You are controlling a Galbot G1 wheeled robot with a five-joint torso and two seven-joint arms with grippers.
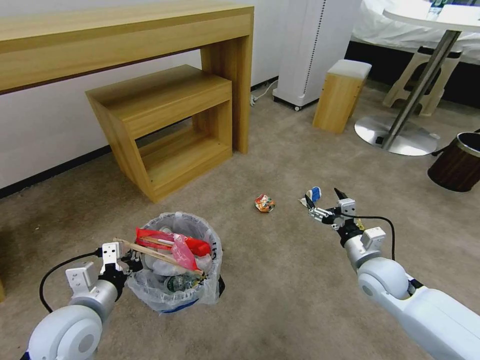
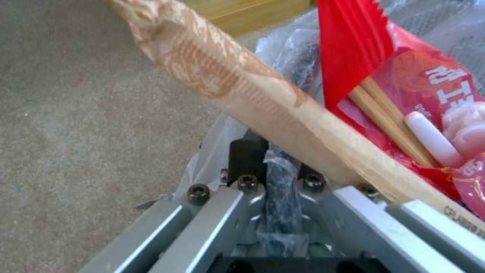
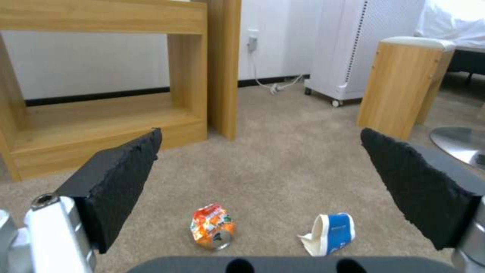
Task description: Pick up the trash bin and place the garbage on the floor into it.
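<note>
Beige carpet floor [image 1: 280, 280] runs back to a white wall, with a wooden desk [image 1: 125, 35] and a low wooden shelf unit [image 1: 165, 125] at the far left. Near left, the left pincer [image 1: 131, 260] is clamped on the bagged rim of the trash bin [image 1: 200, 292], holding the bin close to the robot, probably so litter can be dropped straight in; the bin already holds red wrappers [image 1: 172, 245] and a long wooden stick [image 2: 283, 113] lying across its mouth. Toward the middle, a crushed orange drink can lies on the carpet. Just right of it, a squashed blue-white paper cup [image 3: 331, 233] rests near the right pincer [image 1: 324, 199], whose jaws are spread wide and held level well above the floor, not yet lined up for a grab. A brown wood-grain bin [image 1: 457, 162] stands at far right.
</note>
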